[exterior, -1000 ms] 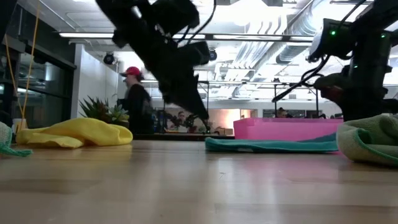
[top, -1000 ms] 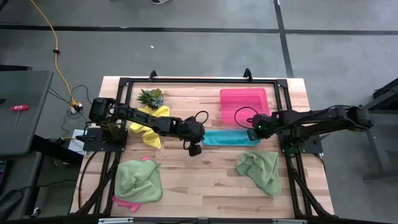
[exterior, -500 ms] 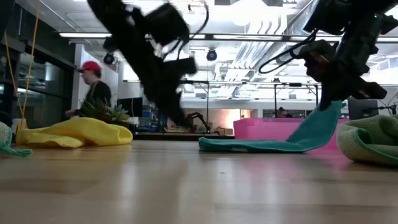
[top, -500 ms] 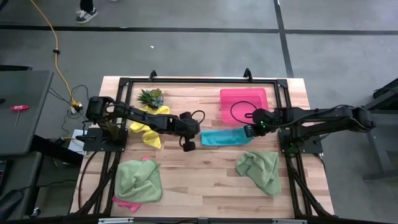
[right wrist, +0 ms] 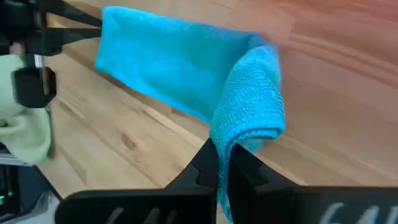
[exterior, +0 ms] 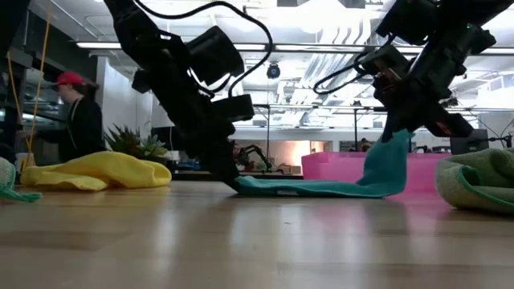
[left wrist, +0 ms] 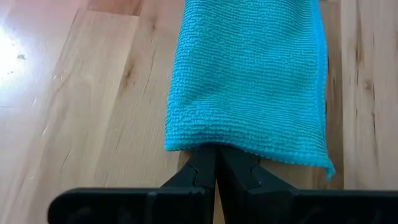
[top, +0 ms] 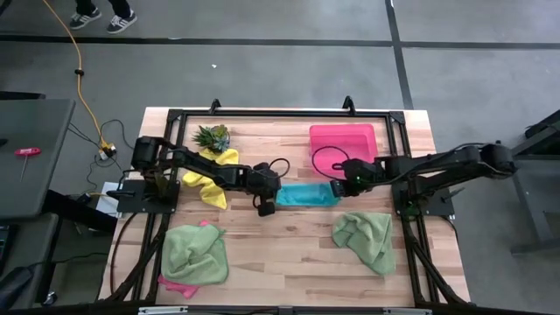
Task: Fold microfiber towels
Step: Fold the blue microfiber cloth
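Since the earlier frame: right gripper (top: pixel 337 188) had carried its clamped end of the teal towel (top: pixel 306 194) leftward, lifted clear of the table (top: pixel 289 254). Left gripper (top: pixel 268 207): clenched, pinning the opposite end down mid-table. Risk: pinned end sliding under the pull, skewing the fold.

Overhead lighting is even and bright; the bench (top: pixel 289 254) shows soft, short shadows only. At table height, ceiling fixtures (exterior: pixel 321 16) burn out to white and the near bench surface is blurred, with a pale sheen. A glare patch (left wrist: pixel 15 46) marks the wood in the left wrist view.
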{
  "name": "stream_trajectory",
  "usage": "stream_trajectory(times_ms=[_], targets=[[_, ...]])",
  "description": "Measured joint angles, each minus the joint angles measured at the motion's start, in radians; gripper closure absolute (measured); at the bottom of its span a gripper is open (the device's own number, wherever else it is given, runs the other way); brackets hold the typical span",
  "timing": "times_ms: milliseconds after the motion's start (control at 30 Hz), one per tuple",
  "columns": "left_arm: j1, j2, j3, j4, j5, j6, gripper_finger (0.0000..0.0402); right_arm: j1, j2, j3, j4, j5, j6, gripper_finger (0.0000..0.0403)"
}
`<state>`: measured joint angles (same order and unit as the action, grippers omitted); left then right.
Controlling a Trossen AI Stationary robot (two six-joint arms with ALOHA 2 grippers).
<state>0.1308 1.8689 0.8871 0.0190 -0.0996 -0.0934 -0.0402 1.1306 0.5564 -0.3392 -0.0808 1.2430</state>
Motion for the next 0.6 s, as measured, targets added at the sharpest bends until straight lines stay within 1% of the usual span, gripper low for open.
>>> stream_trajectory(times_ms=[100, 333, 600], targets=[[-0.001, 0.001, 0.000, 0.002, 0.001, 0.000, 0.0402, 0.009, 0.018, 0.008, 0.043, 0.009, 0.020, 0.0403], [-0.001, 0.003, -0.002, 0.010, -0.002, 0.000, 0.0402, 0.015, 0.092, 0.116, 0.071, 0.048, -0.006, 0.0403], [0.001, 0.005, -0.003, 0.028, 0.001, -0.001, 0.0402, 0.015, 0.240, 0.196, 0.087, 0.052, -0.010, 0.0403]])
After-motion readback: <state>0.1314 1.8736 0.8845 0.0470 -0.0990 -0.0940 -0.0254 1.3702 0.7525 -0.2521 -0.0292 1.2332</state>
